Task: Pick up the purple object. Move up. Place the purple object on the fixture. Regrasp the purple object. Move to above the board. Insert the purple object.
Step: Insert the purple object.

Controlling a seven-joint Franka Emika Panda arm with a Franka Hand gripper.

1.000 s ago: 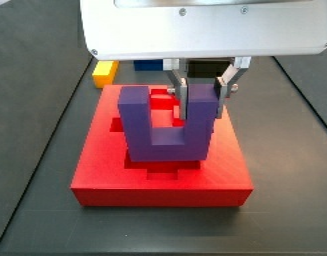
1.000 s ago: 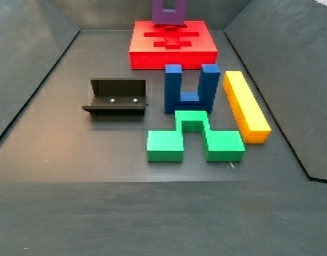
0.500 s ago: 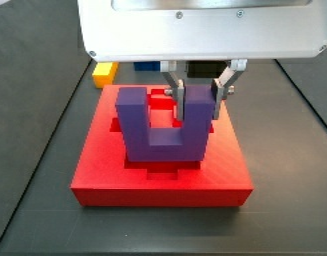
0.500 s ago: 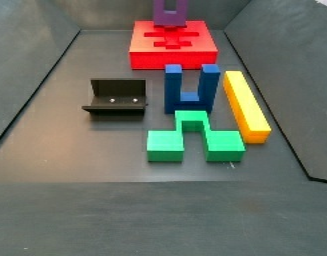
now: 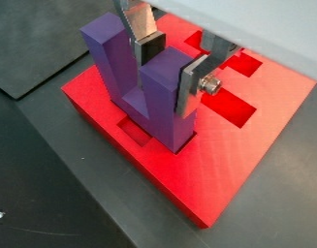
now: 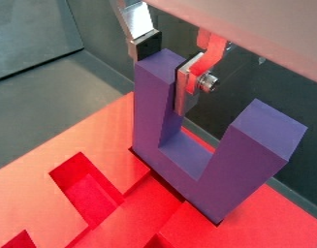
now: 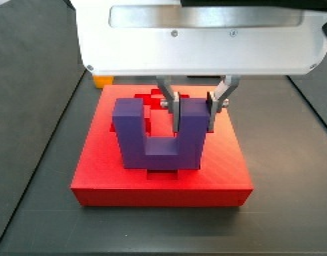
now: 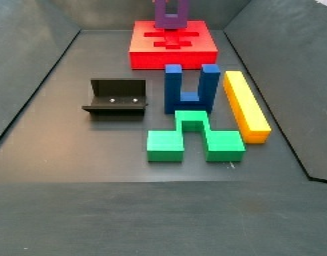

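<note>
The purple object (image 5: 154,102) (image 6: 187,145) stands upright on the red board (image 5: 238,165) (image 6: 77,136), its two prongs pointing up and its bar down in a dark recessed cut-out. My gripper (image 5: 172,66) (image 6: 169,60) is shut on one prong, a silver finger on each side of it. In a side view the gripper (image 7: 193,102) reaches down from the white wrist housing onto the right prong of the purple object (image 7: 159,140), over the middle of the board (image 7: 112,180). At the far end of the floor the purple object (image 8: 169,14) rises from the board (image 8: 146,42).
The dark fixture (image 8: 115,98) stands on the floor to the left. Beside it are a blue U-shaped block (image 8: 189,88), a green block (image 8: 193,138) and a yellow bar (image 8: 245,103). Dark walls ring the floor.
The gripper has come down with the purple object, whose base now sits lower in the board's cut-out. The other blocks have not moved.
</note>
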